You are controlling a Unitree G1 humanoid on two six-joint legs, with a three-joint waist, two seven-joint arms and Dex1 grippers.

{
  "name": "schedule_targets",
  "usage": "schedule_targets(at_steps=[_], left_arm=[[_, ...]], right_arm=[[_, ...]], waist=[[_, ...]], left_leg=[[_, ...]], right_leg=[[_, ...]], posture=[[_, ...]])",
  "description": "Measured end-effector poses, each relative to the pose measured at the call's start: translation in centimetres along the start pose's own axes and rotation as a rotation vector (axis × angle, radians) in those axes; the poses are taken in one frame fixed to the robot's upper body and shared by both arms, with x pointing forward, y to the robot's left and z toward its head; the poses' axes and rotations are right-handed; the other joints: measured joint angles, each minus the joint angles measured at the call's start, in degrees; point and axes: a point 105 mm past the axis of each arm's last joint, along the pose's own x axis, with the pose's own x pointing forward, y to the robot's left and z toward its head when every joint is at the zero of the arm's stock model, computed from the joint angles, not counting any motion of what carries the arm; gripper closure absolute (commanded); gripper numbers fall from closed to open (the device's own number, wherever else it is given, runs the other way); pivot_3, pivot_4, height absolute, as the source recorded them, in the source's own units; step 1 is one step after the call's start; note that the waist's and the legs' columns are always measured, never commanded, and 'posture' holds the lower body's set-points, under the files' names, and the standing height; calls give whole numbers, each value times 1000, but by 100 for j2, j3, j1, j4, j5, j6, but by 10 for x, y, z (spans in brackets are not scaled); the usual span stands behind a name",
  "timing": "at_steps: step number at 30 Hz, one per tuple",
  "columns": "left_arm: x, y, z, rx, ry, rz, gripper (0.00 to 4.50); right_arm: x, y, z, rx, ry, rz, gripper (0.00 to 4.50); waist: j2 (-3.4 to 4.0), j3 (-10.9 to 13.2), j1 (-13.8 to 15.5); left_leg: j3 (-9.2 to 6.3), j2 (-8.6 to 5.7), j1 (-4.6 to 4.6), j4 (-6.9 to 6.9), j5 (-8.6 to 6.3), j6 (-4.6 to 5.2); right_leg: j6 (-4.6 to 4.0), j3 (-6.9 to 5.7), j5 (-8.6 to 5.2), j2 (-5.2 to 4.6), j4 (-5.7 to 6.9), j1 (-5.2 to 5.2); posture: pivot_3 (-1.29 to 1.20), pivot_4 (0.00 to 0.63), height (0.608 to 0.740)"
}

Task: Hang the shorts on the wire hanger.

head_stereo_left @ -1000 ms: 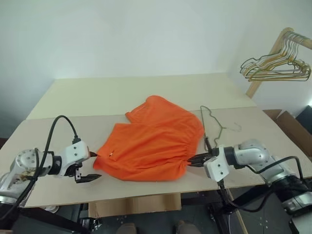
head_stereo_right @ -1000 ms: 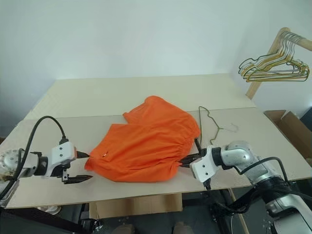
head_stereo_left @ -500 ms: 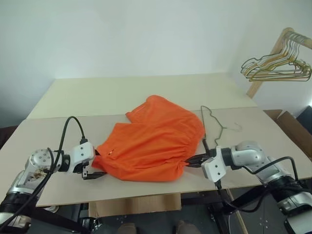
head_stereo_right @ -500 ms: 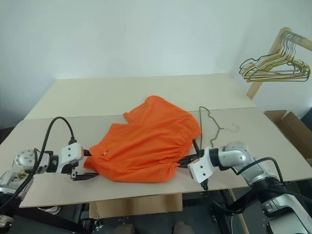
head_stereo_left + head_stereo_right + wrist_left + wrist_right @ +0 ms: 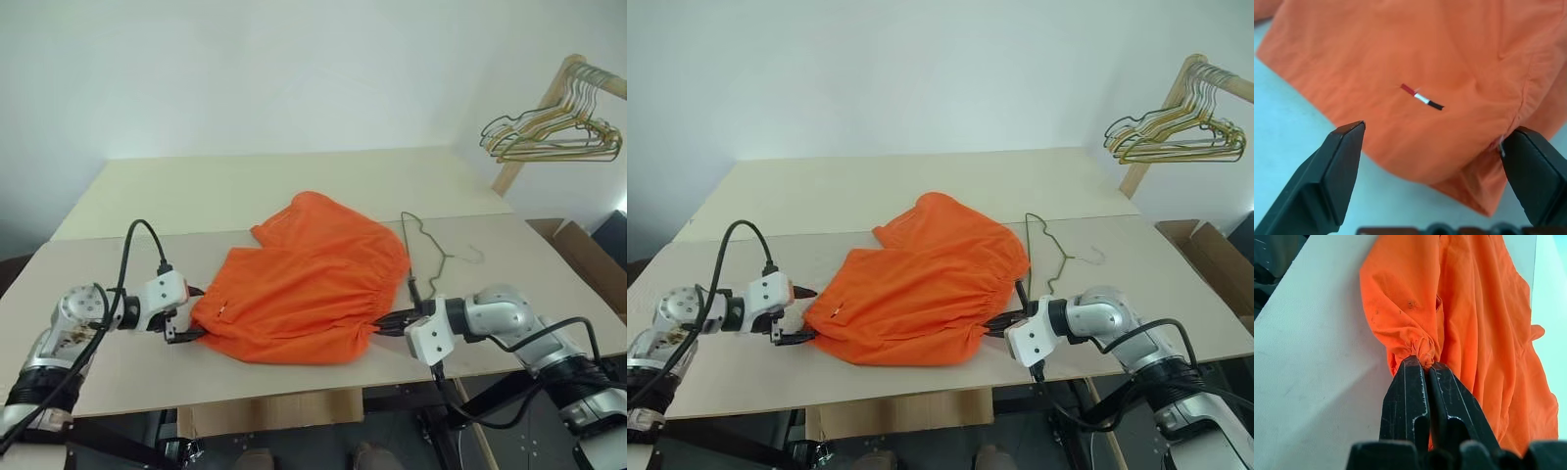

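The orange shorts (image 5: 309,282) lie mid-frame on the pale table (image 5: 294,181), covering part of the wire hanger (image 5: 423,250). The right gripper (image 5: 1422,363) pinches their waistband; the left gripper (image 5: 1432,161) gapes wide beside them. Gold hangers (image 5: 549,132) hang upper right by a white wall (image 5: 245,69).

Pale wooden table (image 5: 294,176) against a plain white wall (image 5: 245,69), wooden rack (image 5: 549,108) of gold hangers (image 5: 549,137) at right.

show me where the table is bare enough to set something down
The far table panel behind the shorts is bare. So is the near panel's right end, beyond the wire hanger, and its left end behind the left gripper. The middle is crowded: the shorts stretch between the open left gripper and the right gripper pinching the waistband, the hanger alongside.
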Motion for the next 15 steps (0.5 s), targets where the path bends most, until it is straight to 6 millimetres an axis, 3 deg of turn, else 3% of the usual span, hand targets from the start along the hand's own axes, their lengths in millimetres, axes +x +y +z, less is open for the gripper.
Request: schedule_targets(at_steps=[2, 12, 15], left_arm=[[3, -2, 1, -12, -18, -19, 904], [-2, -5, -8, -18, 23, -48, 4299], [-4, -7, -11, -13, 31, -50, 4441]], right_arm=[[0, 0, 0, 3, 3, -2, 4500], [1, 0, -2, 5, 14, -2, 4500], [2, 0, -2, 1, 17, -2, 4500]], waist=[[0, 0, -3], [0, 0, -85], [-1, 0, -112]], left_leg=[[0, 0, 0, 1, 0, 0], [-1, 0, 0, 1, 0, 0], [-1, 0, 0, 1, 0, 0]], right_leg=[[0, 0, 0, 0, 0, 1], [0, 0, 0, 0, 0, 2], [0, 0, 0, -1, 0, 1]], posture=[[-14, 0, 740], [-8, 0, 740], [-12, 0, 740]])
